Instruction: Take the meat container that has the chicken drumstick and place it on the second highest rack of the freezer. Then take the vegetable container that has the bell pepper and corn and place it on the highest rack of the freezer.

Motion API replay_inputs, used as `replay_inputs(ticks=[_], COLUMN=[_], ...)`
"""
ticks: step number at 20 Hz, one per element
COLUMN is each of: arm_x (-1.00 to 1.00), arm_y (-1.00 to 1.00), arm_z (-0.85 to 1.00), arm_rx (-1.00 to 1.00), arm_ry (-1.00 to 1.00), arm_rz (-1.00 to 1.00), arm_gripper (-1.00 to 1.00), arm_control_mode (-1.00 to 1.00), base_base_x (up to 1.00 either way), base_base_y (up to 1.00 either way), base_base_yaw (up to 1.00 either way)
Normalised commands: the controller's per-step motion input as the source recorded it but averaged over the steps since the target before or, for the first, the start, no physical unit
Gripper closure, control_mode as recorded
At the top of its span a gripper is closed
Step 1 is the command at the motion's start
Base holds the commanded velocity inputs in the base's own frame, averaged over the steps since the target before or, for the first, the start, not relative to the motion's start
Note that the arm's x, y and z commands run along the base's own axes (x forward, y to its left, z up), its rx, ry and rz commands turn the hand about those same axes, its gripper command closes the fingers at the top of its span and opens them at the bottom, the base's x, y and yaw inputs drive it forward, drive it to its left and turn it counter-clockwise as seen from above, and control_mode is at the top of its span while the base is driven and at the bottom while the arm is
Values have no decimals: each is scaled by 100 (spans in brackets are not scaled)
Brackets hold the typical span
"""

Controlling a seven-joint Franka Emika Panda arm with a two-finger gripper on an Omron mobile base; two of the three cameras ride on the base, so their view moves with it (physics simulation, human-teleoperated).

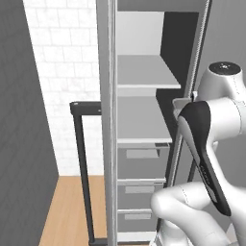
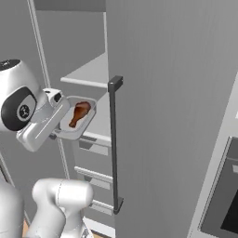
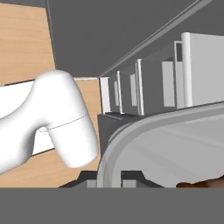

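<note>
White brick wall and a strip of wood floor off to the side, and dead ahead is the freezer (image 1: 144, 120) standing wide open, its door (image 2: 172, 116) swung out with the long black bar handle (image 2: 114, 144) running down it. Inside, the highest rack (image 1: 144, 72) and the second highest rack (image 1: 141, 120) are both bare pale grey boards, with three drawer fronts (image 1: 139, 166) stacked underneath.

The gripper (image 2: 58, 118) is clamped on the near rim of the meat container (image 2: 79, 116), a shallow grey tray. From the hand view the two finger tips (image 3: 131, 176) sit either side of the tray's curved edge, so it's closed on that rim, not loose. The tray hangs level in the air right at the front edge of the second highest rack, just touching or barely short of it, can't tell which. The chicken drumstick (image 2: 79, 113) lies in the tray, thick end toward the freezer, bone end toward the gripper.
</note>
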Motion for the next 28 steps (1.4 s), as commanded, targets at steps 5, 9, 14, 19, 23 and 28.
replay_inputs(ticks=[5, 9, 14, 19, 23, 28], arm_x=[49, 54, 60, 53, 55, 64], arm_y=[21, 3, 0, 0, 0, 0], arm_z=[-39, -45, -47, -50, -26, -19], arm_rx=[0, 0, 0, 0, 0, 0], arm_ry=[0, 0, 0, 0, 0, 0], arm_rz=[0, 2, 3, 2, 0, 0], arm_gripper=[100, 100, 100, 100, 100, 100], arm_control_mode=[-100, -100, -100, -100, -100, -100], base_base_x=[0, 0, 0, 0, 0, 0], base_base_y=[0, 0, 0, 0, 0, 0], base_base_yaw=[0, 0, 0, 0, 0, 0])
